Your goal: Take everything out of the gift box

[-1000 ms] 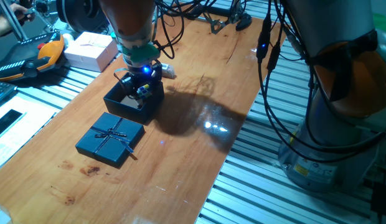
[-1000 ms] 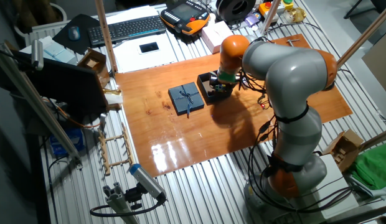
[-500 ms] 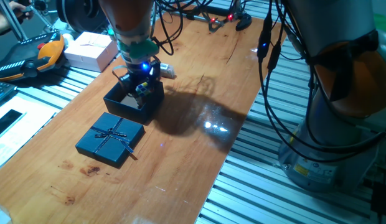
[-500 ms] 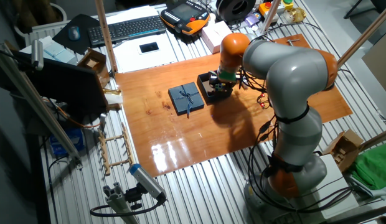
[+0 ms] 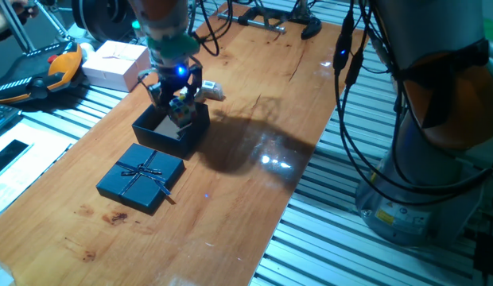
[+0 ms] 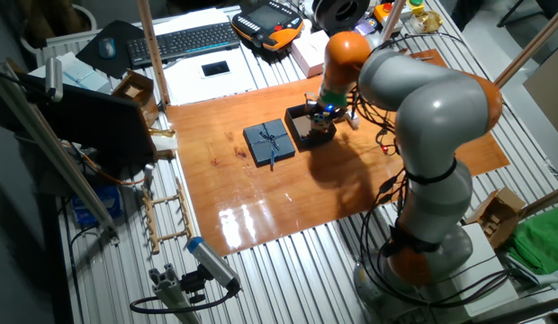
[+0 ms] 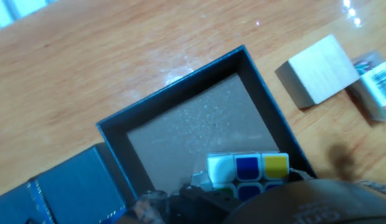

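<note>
Hand view shows the gripper clamped on the puzzle cube, held above the gift box with the white block already outside; I judge the cube light, rigid, slick-faced, best pinched across opposite flat sides.

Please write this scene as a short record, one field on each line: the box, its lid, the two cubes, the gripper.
gift box: gift box, open, its floor bare in the hand view
lid: lid, flat on the table beside the box, bow up
puzzle cube: puzzle cube, held above the box opening
white block: white block, on the table outside the box
gripper: gripper, shut on the puzzle cube, over the box
task state: block out, puzzle cube lifted, not yet set down
</note>
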Controlling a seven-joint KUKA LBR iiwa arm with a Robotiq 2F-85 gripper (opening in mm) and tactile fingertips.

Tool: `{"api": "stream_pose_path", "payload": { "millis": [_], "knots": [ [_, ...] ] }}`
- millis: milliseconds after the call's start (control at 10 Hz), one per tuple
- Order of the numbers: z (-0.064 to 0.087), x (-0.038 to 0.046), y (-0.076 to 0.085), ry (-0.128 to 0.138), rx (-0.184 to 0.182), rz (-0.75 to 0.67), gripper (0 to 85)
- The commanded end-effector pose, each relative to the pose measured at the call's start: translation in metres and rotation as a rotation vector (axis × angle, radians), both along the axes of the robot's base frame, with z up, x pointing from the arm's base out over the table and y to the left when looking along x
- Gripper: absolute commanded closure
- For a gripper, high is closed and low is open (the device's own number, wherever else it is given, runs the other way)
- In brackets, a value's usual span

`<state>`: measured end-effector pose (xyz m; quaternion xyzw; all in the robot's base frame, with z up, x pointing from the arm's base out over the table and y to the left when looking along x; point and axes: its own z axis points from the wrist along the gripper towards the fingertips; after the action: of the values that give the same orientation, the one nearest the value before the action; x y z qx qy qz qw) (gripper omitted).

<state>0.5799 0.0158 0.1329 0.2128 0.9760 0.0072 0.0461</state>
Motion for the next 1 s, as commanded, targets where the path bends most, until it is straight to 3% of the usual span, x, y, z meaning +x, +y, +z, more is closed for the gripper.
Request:
{"api": "stream_pose_path", "payload": {
  "millis": [0,300,700,900],
  "knots": [
    [0.008,0.0,-0.004,0.001,0.01,0.01,84.0],
    [0.025,-0.0002,-0.02,-0.004,-0.005,0.069,84.0],
    [0.025,-0.0021,-0.055,-0.003,-0.036,0.166,84.0],
    [0.027,-0.0053,-0.075,0.015,-0.048,0.193,84.0]
  ]
}}
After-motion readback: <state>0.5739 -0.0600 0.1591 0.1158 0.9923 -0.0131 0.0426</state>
